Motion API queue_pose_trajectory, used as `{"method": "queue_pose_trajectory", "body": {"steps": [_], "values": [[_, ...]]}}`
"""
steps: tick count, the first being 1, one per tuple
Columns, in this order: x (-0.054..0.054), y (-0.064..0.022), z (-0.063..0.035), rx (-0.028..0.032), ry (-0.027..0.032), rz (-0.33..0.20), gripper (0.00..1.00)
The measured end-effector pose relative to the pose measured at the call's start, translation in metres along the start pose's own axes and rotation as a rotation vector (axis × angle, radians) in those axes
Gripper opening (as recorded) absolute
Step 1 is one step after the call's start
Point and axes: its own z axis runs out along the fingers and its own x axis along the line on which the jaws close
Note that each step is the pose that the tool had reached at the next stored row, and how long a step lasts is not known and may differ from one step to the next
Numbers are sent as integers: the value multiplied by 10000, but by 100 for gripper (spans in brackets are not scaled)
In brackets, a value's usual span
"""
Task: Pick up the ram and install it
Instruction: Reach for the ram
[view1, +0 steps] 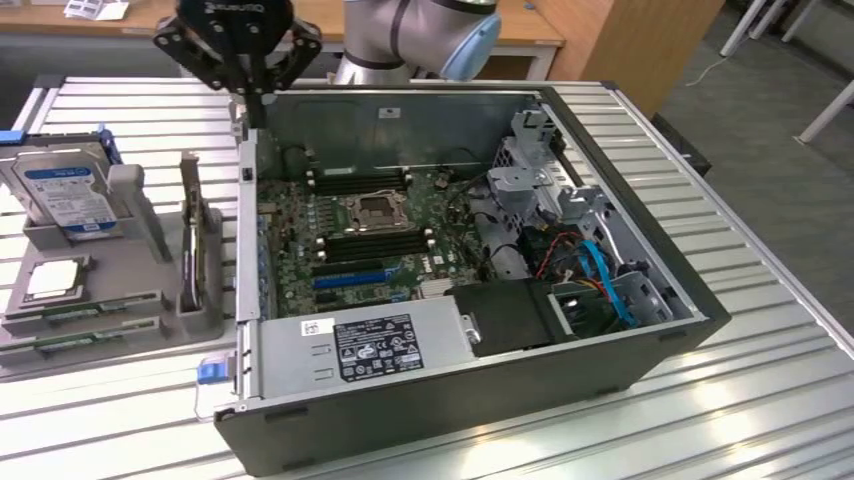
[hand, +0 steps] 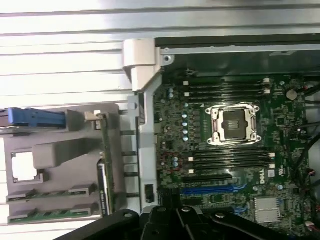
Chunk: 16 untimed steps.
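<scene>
Two ram sticks, long thin green boards, lie in the near slots of the grey holder: one ram stick and a second ram stick beside it. My gripper hangs shut with nothing in it, above the far corner of the open computer case on the exterior view's left, well away from the sticks. On the green motherboard, black memory slots run on both sides of the processor socket.
The holder also carries a blue-labelled hard drive, a square silver chip and an upright green card. The case's side walls, power supply and blue and orange cables crowd the interior. The table is ribbed metal.
</scene>
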Motion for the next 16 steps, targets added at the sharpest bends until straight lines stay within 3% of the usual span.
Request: {"method": "queue_pose_trajectory", "body": {"steps": [16], "values": [[723, -54, -19, -1, -1, -3, 11]]}}
